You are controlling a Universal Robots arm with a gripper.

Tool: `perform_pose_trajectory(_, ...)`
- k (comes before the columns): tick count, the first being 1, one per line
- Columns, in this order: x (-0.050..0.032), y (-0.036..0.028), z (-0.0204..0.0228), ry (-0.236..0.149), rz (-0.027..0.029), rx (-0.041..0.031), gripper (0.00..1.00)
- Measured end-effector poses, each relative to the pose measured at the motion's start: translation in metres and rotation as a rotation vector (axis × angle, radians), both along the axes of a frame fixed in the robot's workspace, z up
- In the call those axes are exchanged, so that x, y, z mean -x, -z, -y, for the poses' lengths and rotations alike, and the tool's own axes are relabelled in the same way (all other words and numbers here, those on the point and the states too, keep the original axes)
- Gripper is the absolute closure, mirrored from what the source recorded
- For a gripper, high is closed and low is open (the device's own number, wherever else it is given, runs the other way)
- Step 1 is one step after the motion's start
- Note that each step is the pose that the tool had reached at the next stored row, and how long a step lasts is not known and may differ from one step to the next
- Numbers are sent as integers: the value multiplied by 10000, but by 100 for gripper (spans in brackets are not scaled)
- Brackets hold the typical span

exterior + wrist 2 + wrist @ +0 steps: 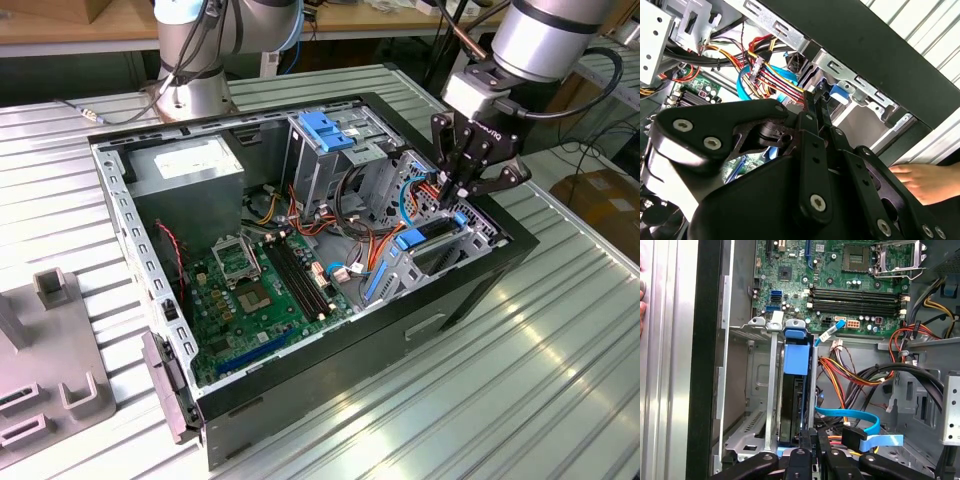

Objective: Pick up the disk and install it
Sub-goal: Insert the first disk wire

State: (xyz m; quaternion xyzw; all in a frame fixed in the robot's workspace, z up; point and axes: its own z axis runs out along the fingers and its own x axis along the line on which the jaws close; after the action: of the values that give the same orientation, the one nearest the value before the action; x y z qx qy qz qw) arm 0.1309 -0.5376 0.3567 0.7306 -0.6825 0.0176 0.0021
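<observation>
Your ribbed metal worktop [560, 350] carries an open computer case [420, 330], its motherboard [260, 290] exposed. The disk [796, 390] stands on edge in the drive bay [752, 405] at the case's 3 o'clock corner in the exterior view. Your claw [462, 190] reaches down onto it, fingers [807, 452] drawn close at the disk's edge; actual clamping can't be told.

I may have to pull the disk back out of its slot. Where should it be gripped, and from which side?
Grip the disk across its thin exposed edge, coming straight in through the case's open side. It stands on edge in the metal bay, whose walls cover its broad faces. The end effector sits over that edge.
</observation>
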Motion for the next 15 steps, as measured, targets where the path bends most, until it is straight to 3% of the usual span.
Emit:
perform_pose_trajectory(7, 26, 19, 6, 405, 0, 8, 83)
perform_pose_trajectory(15, 85, 67, 57, 407, 0, 10, 83)
